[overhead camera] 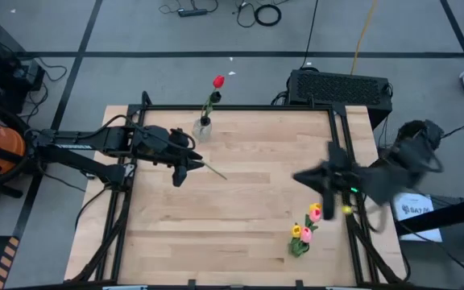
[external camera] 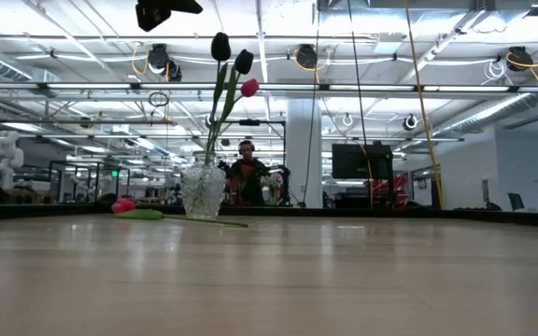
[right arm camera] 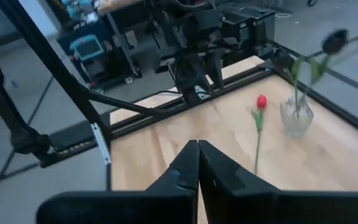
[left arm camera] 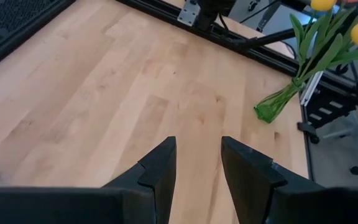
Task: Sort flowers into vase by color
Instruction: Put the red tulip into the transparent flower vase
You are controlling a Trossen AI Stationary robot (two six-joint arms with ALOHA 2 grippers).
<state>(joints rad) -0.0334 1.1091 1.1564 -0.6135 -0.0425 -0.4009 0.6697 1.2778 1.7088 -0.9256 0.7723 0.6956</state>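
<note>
Left end effector [overhead camera: 179, 179] above the table [overhead camera: 248, 217] toward its left side, just beside the clear vase [overhead camera: 203, 127], fingers [left arm camera: 160, 168] apart with nothing between them and bare wood below. Loose red tulip [right arm camera: 261, 102] flat on the table close by that end effector, thin stem running out toward the middle; seen from table height as a red head [external camera: 122, 205] and green leaf at the foot of the clear vase [external camera: 203, 189]. Clear vase near the far edge, upright, holding dark maroon heads [external camera: 220, 45] and a pink-red one [external camera: 249, 88] on tall stems. Green vase [overhead camera: 298, 246] near the right front, holding yellow and pink tulips [overhead camera: 308, 225]; same green vase [left arm camera: 272, 107] visible past the left fingers. Right end effector [overhead camera: 329, 197] over the right side of the table, blurred from above, near the green vase, fingers [right arm camera: 185, 163] pressed together on nothing.
</note>
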